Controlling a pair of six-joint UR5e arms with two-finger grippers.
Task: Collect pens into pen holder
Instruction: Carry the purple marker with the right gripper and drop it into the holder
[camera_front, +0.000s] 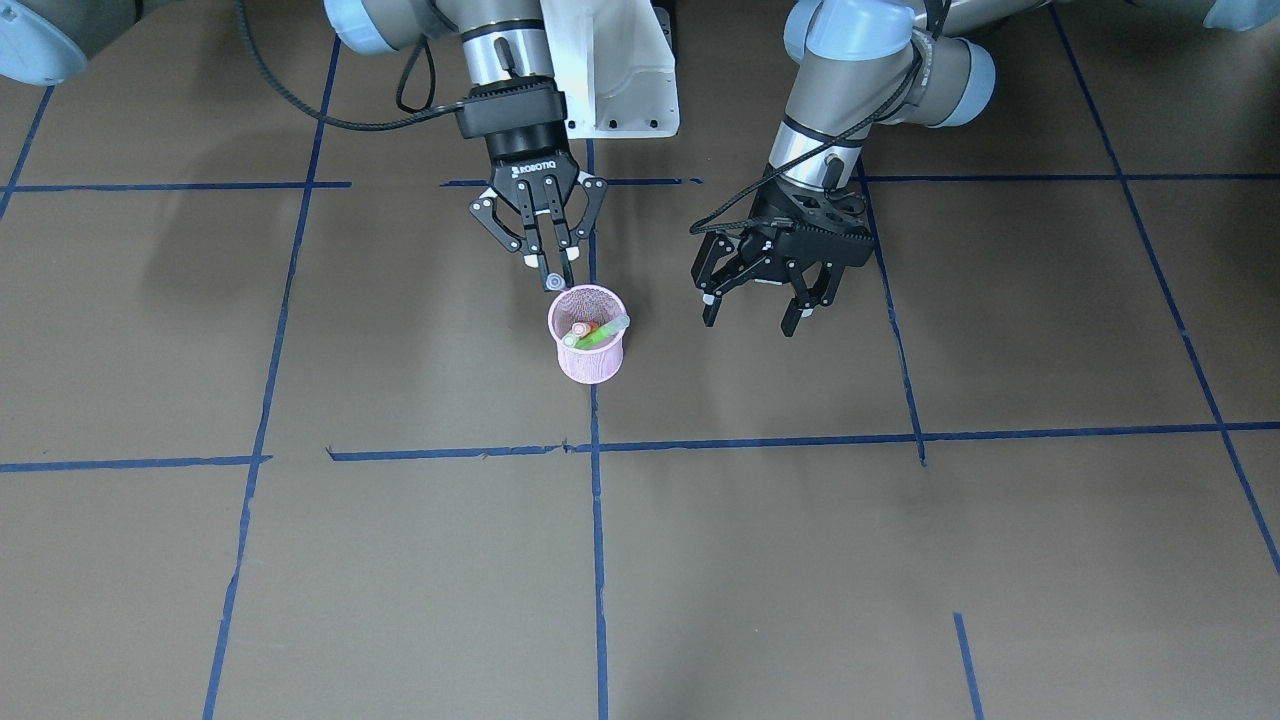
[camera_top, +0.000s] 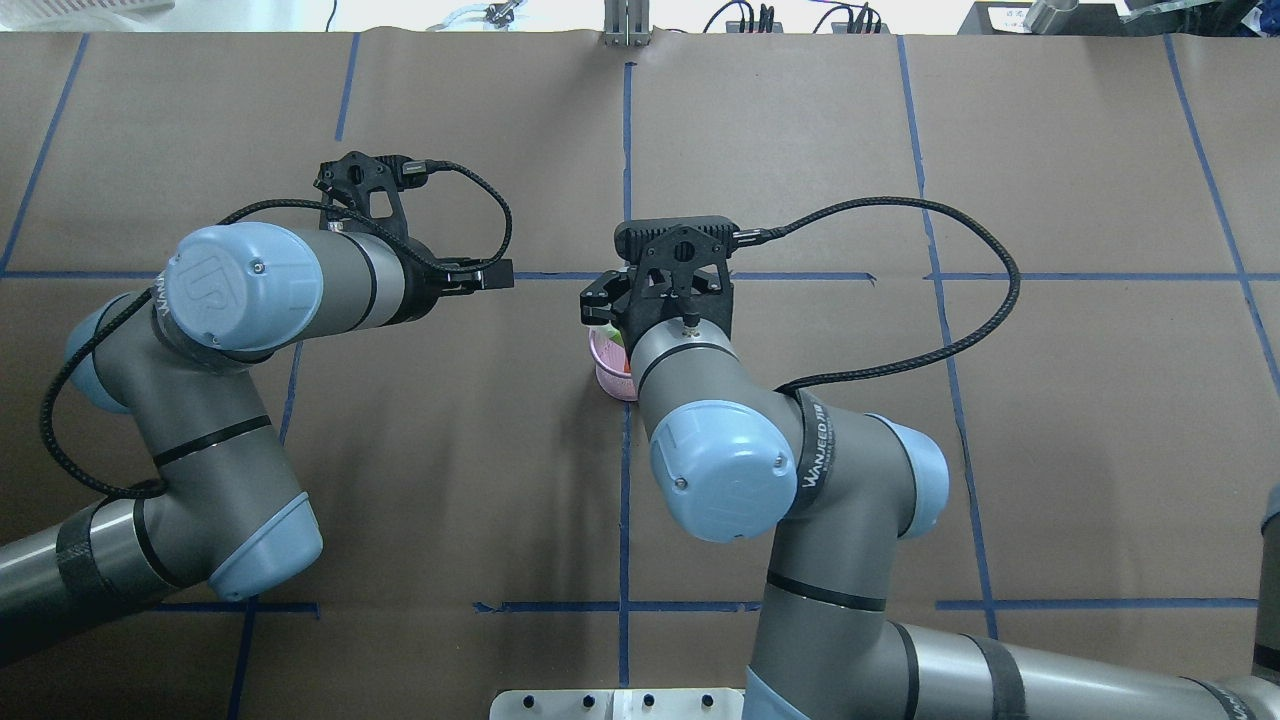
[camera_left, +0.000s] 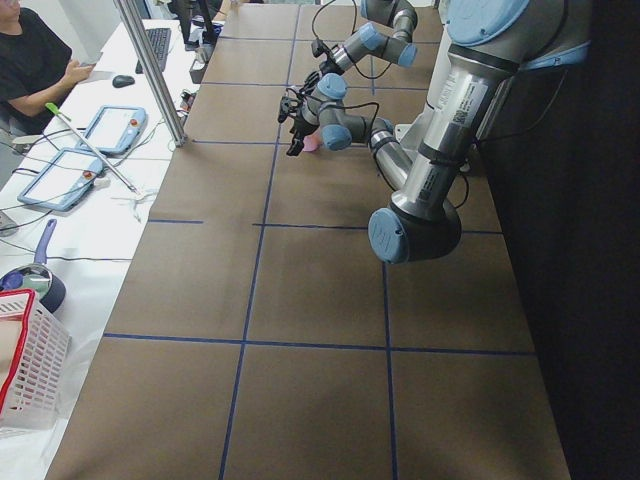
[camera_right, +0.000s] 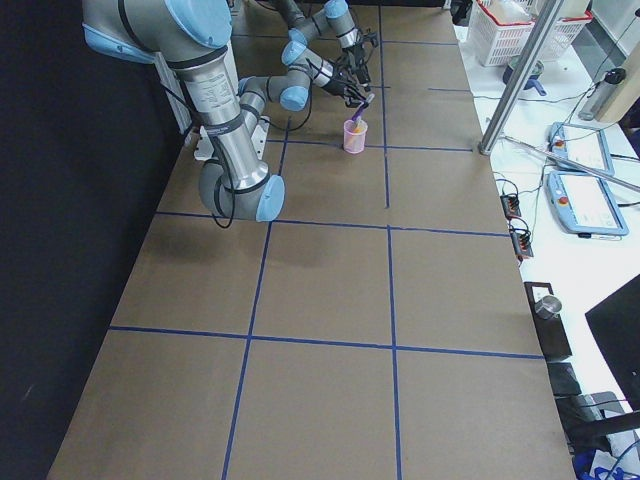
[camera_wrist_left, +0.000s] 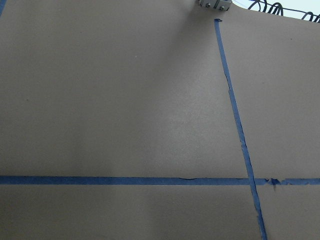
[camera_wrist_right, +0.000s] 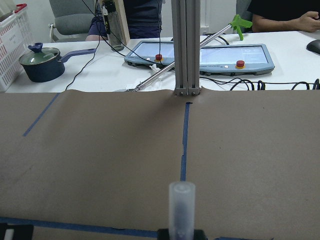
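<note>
Brown surface (camera_front: 400, 570), blue tape lines (camera_front: 598, 560). Over the pen holder (camera_front: 588, 352), right end effector (camera_front: 551, 268) pinches a purple pen (camera_front: 554, 284); beside it, left end effector (camera_front: 755, 308) gapes empty.

The front-facing camera looks steeply down across the table (camera_front: 900, 560) toward the robot; the overhead one looks forward from behind it. Both share the pen holder (camera_front: 588, 345) at mid-table. The side cameras see it from far off, along the table. The left wrist camera sits close over blue tape (camera_wrist_left: 235, 115); the right wrist camera faces the operators' desk (camera_wrist_right: 100, 75), probably past the purple pen (camera_wrist_right: 181, 207).
</note>
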